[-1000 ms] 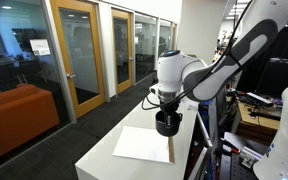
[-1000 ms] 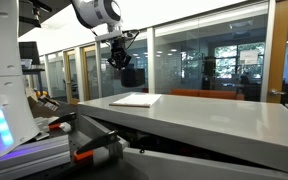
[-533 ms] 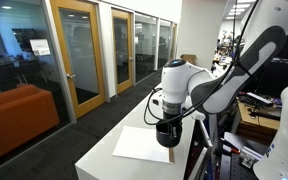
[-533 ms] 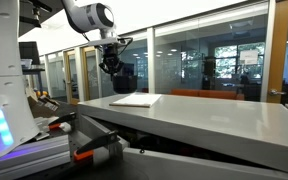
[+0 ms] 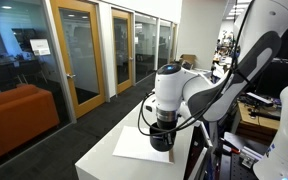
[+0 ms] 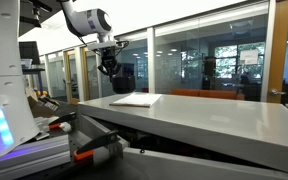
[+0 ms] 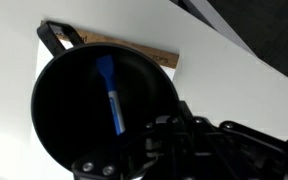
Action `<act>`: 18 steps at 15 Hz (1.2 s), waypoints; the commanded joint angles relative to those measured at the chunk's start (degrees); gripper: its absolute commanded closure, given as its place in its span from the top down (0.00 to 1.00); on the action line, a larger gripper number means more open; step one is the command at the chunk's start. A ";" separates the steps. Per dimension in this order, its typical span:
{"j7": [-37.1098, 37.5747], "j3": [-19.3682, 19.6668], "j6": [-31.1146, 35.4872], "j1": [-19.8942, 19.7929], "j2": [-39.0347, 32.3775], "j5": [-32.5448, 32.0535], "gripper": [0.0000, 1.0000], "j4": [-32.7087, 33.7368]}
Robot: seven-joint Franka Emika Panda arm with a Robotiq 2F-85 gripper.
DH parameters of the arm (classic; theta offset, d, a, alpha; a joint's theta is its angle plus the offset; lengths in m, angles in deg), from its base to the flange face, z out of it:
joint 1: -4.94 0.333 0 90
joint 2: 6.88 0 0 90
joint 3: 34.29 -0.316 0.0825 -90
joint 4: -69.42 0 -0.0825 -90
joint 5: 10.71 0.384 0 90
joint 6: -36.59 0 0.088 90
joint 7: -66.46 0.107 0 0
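**Item: black round pot** [image 7: 69, 120], matte, with a short loop handle [image 7: 56, 36] on its rim. It hangs clear of the surface, low over the near end of a flat white rectangular sheet [image 5: 139, 145], and shows in both exterior views [image 6: 109, 70].

**Contents:** one slim blue-handled tool [image 7: 111, 90], lying slantwise on the pot's floor.

**Gripper** [image 5: 162, 128]: clenched on the pot's rim and bearing it from above. In the wrist view the fingers [image 7: 174, 135] enter at the lower edge.

**Support:** long white table [image 5: 99, 160], the sheet lying flat on it.

**Adjacent:** narrow brown strip [image 7: 134, 52] along one edge of the sheet, just beyond the pot in the wrist view.
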 commanded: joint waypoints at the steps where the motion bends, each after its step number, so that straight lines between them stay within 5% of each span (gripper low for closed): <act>1: -0.10 0.09 1.56 0.05 -3.08 -1.27 0.01 1.36; 15: -3.09 1.68 4.01 -1.58 -4.91 2.30 0.01 0.48; 16: -3.31 1.78 4.02 -1.72 -4.91 2.48 0.09 0.44; 17: -3.61 1.84 3.99 -1.88 -4.91 2.65 0.30 0.40; 18: -3.87 1.90 4.01 -2.03 -4.89 2.77 0.36 0.34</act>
